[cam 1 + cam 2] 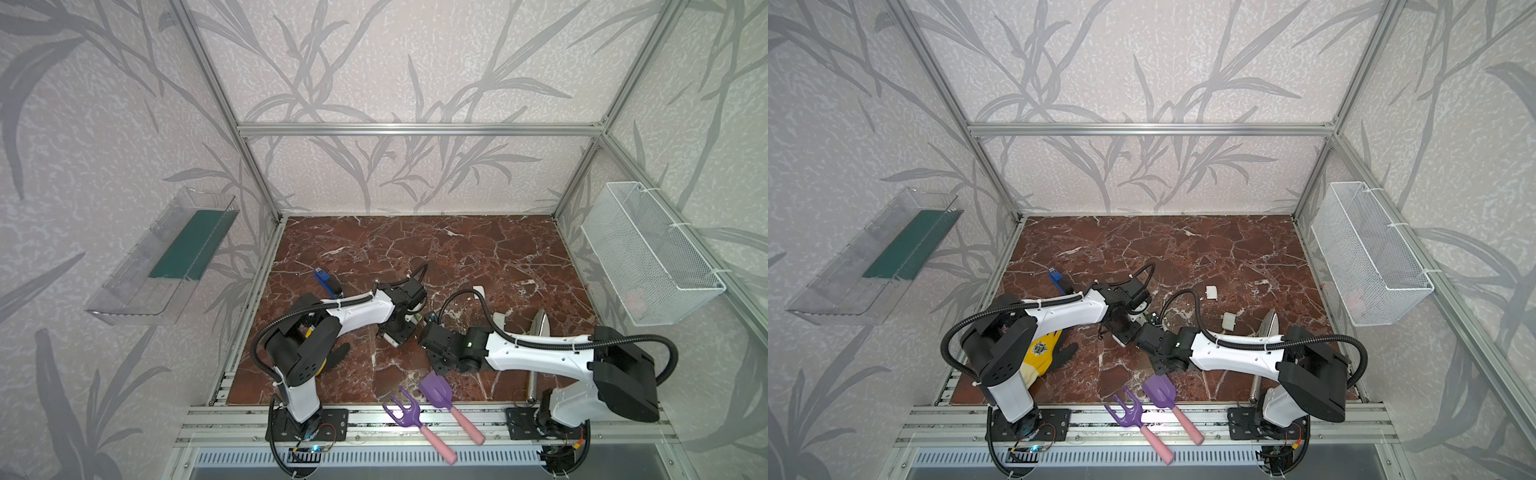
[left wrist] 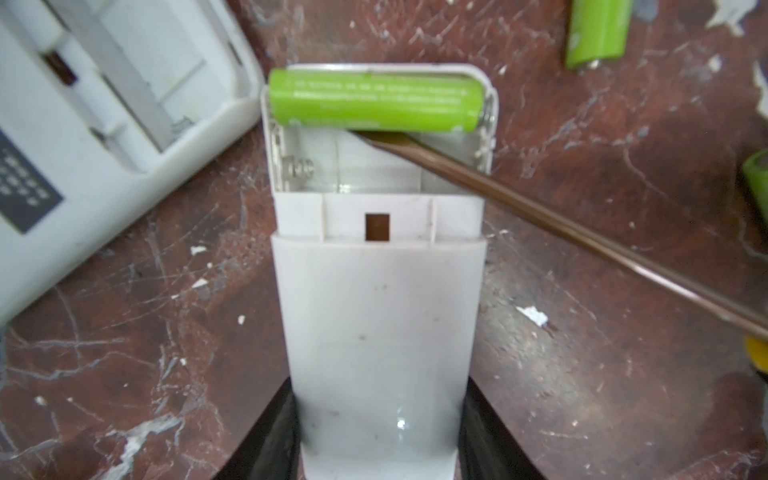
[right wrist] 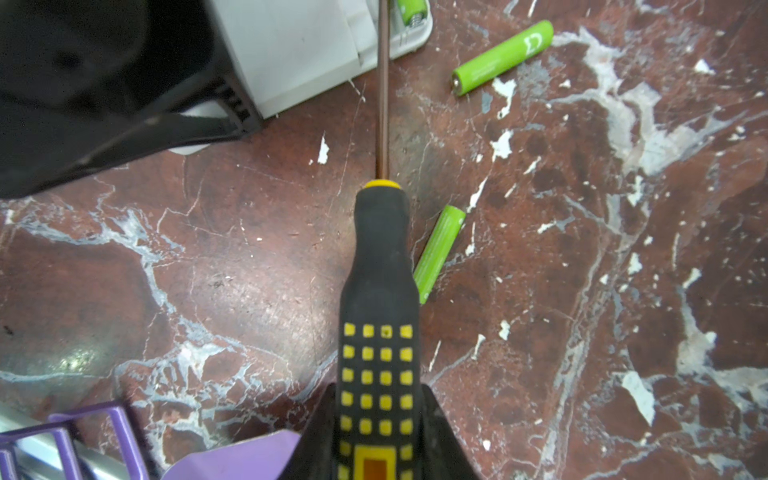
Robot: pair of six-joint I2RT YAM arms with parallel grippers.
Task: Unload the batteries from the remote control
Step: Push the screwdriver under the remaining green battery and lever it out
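Left gripper [image 2: 378, 419] clamps the remote control [image 2: 378, 311]. Right gripper [image 3: 376, 419] clamps the screwdriver [image 3: 376, 270] (tip under a battery [image 2: 374, 99])

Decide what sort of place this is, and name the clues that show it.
Most likely a robot test cell in a lab, not a home: an aluminium frame with wallpapered panels boxes in a marble-pattern tabletop, and the left arm and right arm are mounted on rails at its front edge.
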